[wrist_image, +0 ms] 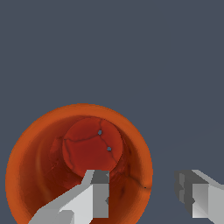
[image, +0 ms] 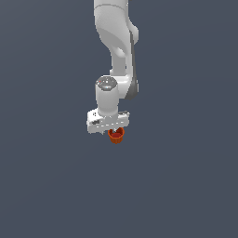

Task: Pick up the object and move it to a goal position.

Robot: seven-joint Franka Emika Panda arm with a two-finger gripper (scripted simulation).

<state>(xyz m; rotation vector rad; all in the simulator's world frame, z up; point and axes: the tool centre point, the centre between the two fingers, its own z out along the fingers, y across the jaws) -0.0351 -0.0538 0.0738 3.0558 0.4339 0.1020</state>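
One orange-red cup (image: 116,135) sits under the single white hand (image: 109,131); its two fingers (wrist_image: 94,197) straddle the cup's rim, spread apart.

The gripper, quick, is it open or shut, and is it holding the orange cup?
Gripper: open. One finger is inside the orange cup, the other is outside its rim. Not clamped on it.

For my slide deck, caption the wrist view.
Looking down into the orange cup, one finger inside its rim, the other outside.
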